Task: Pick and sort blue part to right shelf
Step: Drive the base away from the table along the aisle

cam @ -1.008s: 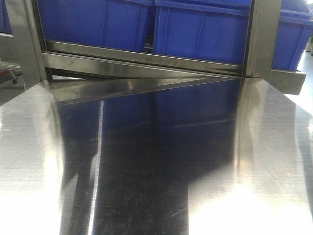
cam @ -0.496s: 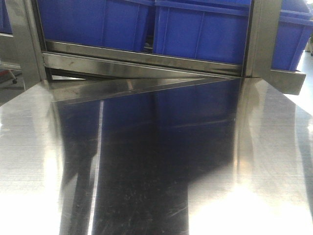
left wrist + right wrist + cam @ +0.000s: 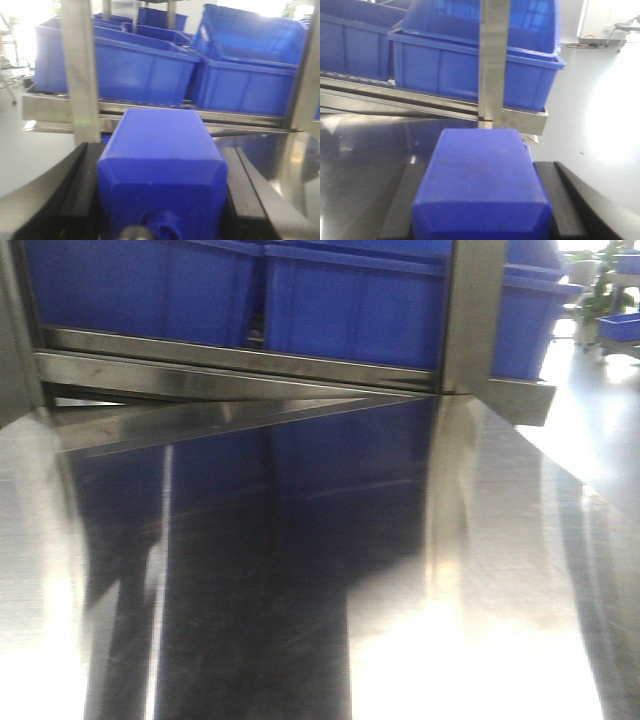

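Right now your left gripper (image 3: 156, 150) is clamping a blue part (image 3: 162, 170), its black fingers (image 3: 60, 195) pressing both flanks. Your right gripper (image 3: 481, 165) is clamping a second part (image 3: 480, 185) the same way. Neither part is resting on the table (image 3: 500, 570). Both are sitting in the jaws, long axis running straight ahead along the fingers and pointing at the shelf (image 3: 250, 368).

So nothing is lying off to one side of either hand, and what matters is where the shelf is sitting from them. It is standing ahead of both, its rail carrying blue bins (image 3: 350, 300), and the bin rims are appearing higher than the parts in both wrist views.

The right wrist is facing a post (image 3: 492, 65) at the shelf's right-hand end, with bare floor (image 3: 600, 115) opening beyond it. The left wrist is seeing bins across most of its view. I am judging the right arm to be the nearer one to that end.

Which bay is counting as the right shelf I cannot tell. You are probably needing a turn to the right, toward the open floor, keeping hold of both parts.
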`<state>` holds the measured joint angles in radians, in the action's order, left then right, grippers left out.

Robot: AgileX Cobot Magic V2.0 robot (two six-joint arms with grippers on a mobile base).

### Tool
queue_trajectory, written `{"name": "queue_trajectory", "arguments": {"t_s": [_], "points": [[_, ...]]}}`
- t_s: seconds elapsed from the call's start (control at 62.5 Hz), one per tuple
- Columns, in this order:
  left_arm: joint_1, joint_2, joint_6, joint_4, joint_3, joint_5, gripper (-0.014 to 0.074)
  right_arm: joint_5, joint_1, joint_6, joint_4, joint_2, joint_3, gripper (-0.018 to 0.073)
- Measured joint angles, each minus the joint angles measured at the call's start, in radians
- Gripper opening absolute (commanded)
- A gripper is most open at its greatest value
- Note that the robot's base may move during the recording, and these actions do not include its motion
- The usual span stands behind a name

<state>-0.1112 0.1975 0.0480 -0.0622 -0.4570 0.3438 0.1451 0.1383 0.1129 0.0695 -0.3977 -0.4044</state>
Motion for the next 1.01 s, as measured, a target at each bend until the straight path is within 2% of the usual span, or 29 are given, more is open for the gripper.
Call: {"name": "queue_trajectory", "arguments": {"t_s": [1.008], "points": [[0.0, 0.0, 0.0, 0.0, 0.0, 0.0, 0.0333, 0.0, 0.0, 0.0, 0.0, 0.0, 0.0, 0.0368]]}}
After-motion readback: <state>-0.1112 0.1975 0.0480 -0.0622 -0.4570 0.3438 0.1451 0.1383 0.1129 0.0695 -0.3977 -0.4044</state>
